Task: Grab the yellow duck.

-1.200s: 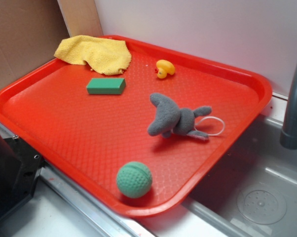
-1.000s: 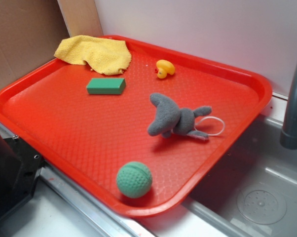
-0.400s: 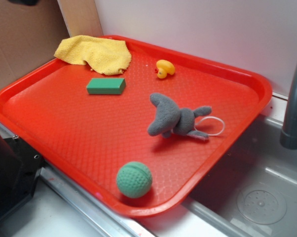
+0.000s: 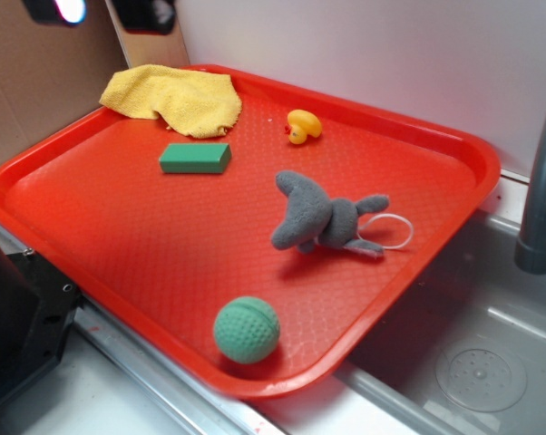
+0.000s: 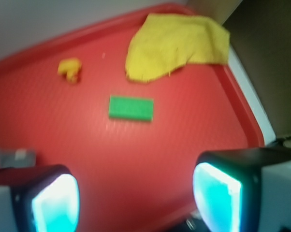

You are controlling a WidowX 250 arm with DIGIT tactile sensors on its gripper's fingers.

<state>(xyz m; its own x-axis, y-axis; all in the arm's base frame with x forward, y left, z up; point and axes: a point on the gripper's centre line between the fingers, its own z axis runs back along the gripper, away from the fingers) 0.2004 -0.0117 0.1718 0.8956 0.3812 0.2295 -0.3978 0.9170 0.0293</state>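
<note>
My gripper (image 4: 105,11) has just come into the top left corner of the exterior view, where a moment ago nothing showed. From the wrist view its two glowing fingers (image 5: 56,203) stand wide apart, holding nothing. The yellow duck (image 4: 303,125) sits untouched near the far rim of the red tray (image 4: 454,195), well apart from the gripper, beyond the green block (image 4: 195,158). I judge the approach has only begun; I must cross toward the duck.
</note>
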